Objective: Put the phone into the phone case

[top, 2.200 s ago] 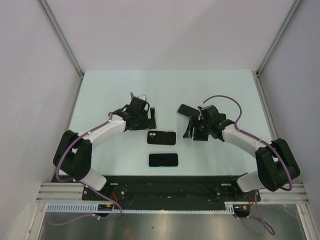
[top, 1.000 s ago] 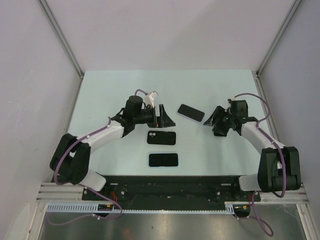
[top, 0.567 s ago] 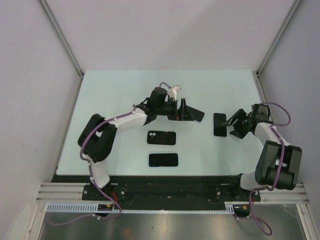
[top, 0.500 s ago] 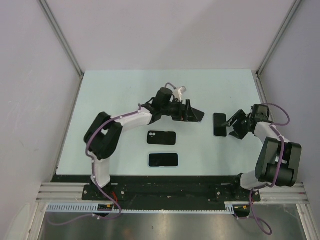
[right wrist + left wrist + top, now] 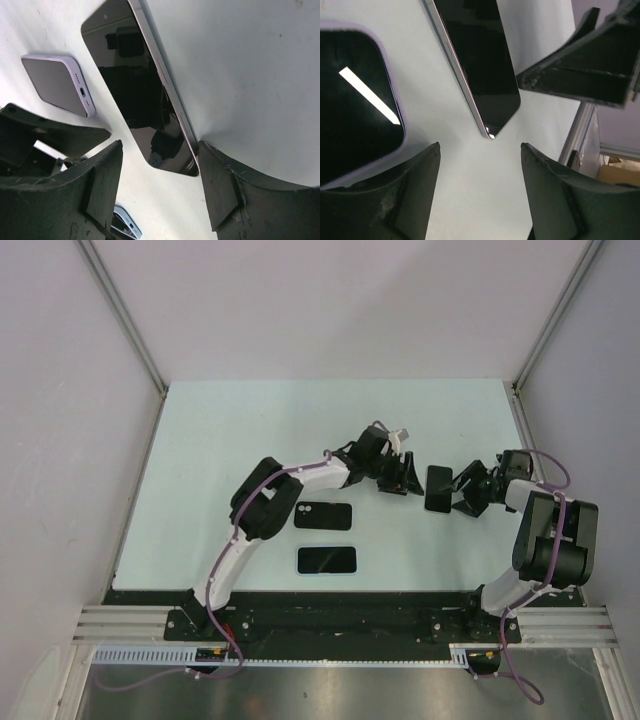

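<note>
left tool (image 5: 480, 146) and right tool (image 5: 160, 143) wide, empty; glossy black silver-edged phone (image 5: 142, 95) beside lilac phone case (image 5: 57, 82)

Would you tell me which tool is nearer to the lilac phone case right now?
Left. The left tool hangs right beside the case; the right tool is farther off, on the far side of the phone.
</note>
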